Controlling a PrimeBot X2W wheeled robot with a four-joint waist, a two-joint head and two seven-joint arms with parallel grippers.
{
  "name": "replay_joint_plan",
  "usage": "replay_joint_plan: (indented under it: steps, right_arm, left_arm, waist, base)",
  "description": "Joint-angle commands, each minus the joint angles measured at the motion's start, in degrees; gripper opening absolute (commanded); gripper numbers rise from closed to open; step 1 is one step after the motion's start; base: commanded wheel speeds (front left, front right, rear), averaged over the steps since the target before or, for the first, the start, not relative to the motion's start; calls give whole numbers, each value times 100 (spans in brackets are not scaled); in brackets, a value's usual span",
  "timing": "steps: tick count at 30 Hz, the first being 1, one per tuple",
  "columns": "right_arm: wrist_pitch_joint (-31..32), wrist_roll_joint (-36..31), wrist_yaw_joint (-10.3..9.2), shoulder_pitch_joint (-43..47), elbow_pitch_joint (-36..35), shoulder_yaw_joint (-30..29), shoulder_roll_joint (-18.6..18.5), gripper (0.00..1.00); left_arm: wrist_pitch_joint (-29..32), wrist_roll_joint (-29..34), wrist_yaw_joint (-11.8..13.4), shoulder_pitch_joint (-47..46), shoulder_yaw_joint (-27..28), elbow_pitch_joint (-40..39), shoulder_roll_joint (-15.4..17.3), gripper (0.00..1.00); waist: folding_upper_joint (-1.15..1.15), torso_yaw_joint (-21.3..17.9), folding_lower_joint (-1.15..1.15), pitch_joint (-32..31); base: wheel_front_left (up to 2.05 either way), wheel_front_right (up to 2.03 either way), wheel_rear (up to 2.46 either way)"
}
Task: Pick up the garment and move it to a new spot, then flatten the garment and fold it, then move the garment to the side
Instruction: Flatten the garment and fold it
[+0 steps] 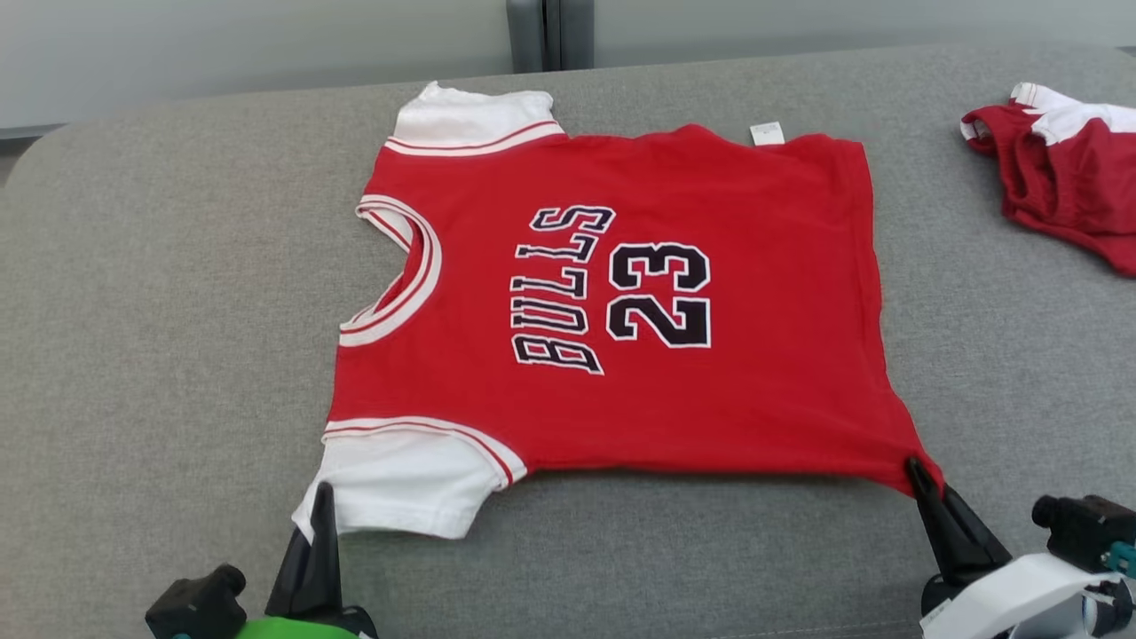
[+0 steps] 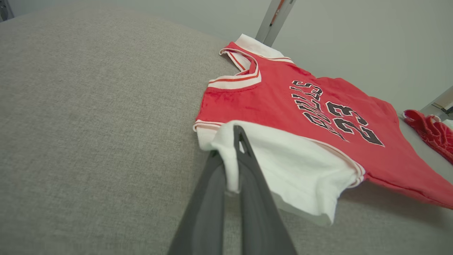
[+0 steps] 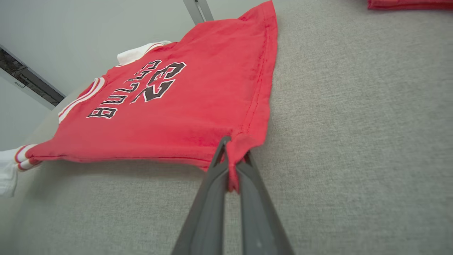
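1. The shirt (image 1: pixel 754 204), soft red knit with white sleeves and black block lettering, lies spread flat on a grey woven cushion (image 1: pixel 142 337).
2. The left gripper (image 1: pixel 323 493), fingers pressed together, pinches the near white sleeve's edge.
3. The right gripper (image 1: pixel 914 468), likewise closed tight, pinches the shirt's near red hem corner.

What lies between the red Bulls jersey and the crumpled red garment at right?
Bare grey fabric surface, seen in the head view between the red Bulls jersey and the crumpled red garment.
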Motion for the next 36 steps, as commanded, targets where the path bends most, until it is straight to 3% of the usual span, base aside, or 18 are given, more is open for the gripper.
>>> replay_joint_plan:
  steps: [1, 8, 14, 24, 32, 33, 34, 35, 36]
  right_arm:
    - [48, -58, 0, 181, -58, -86, -5, 0]
    - [316, -131, 0, 678, -274, -389, 127, 0]
    - [536, -255, 0, 461, -397, -461, 243, 0]
    - [1029, -187, 0, -353, -345, -460, 335, 0]
    - [1260, -186, 0, -1156, 219, -452, 440, 0]
    - [1237, -203, 0, -1258, 285, -420, 456, 14]
    - [1177, -215, 0, -1330, 337, -407, 468, 44]
    - [1108, -220, 0, -1393, 399, -396, 493, 100]
    - [1041, -214, 0, -1425, 447, -390, 509, 100]
  left_arm:
    - [-12, 67, -21, 155, 33, 5, -29, 0]
    - [-12, 150, -109, 364, 20, 76, -49, 0]
    - [3, 313, -202, -83, -42, 99, 45, 0]
    - [497, 673, -539, -1576, -407, 458, 343, 0]
    - [536, 689, -741, -2778, -519, 1601, 414, 0]
    - [486, 697, -755, -2911, -542, 1786, 400, 0]
    - [456, 685, -779, -3002, -559, 1945, 387, 0]
    - [385, 687, -794, -3105, -573, 2113, 389, 11]
    - [316, 737, -790, -3188, -594, 2236, 398, 51]
  waist:
    - [0, 21, 0, -99]
    - [0, 14, 0, -178]
    - [0, -42, 0, -148]
    - [0, -182, 0, 123]
    - [0, -324, 0, 364]
    - [0, -343, 0, 392]
    - [0, -352, 0, 401]
    - [0, -366, 0, 412]
    - [0, -375, 0, 413]
  base:
    - [0, 0, 0]
    - [0, 0, 0]
    - [0, 0, 0]
    - [0, 0, 0]
    - [0, 0, 0]
    - [0, 0, 0]
    - [0, 0, 0]
    - [0, 0, 0]
    - [0, 0, 0]
